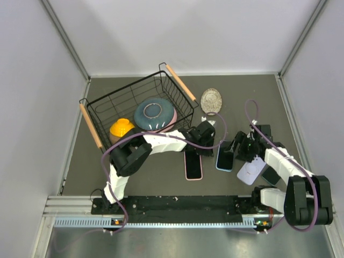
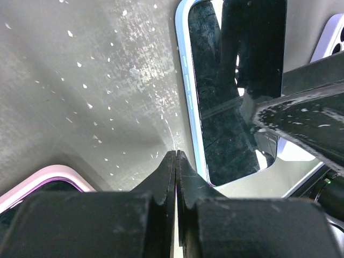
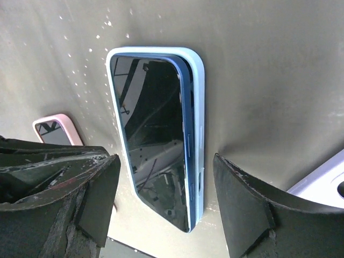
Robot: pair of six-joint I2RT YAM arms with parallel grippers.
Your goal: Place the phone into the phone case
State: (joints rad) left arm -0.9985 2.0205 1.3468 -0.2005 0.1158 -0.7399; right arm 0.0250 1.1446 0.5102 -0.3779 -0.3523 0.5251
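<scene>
Right wrist view: we see the phone point(image 3: 153, 140) lying screen-up inside the light blue phone case point(image 3: 198, 134) at frame centre (its dark blue side shows along the right rim). The right gripper point(image 3: 166, 185) straddles it, fingers wide, holding nothing. At the left wrist view's bottom centre, the left gripper point(image 2: 176, 161) is pressed closed, empty.
</scene>
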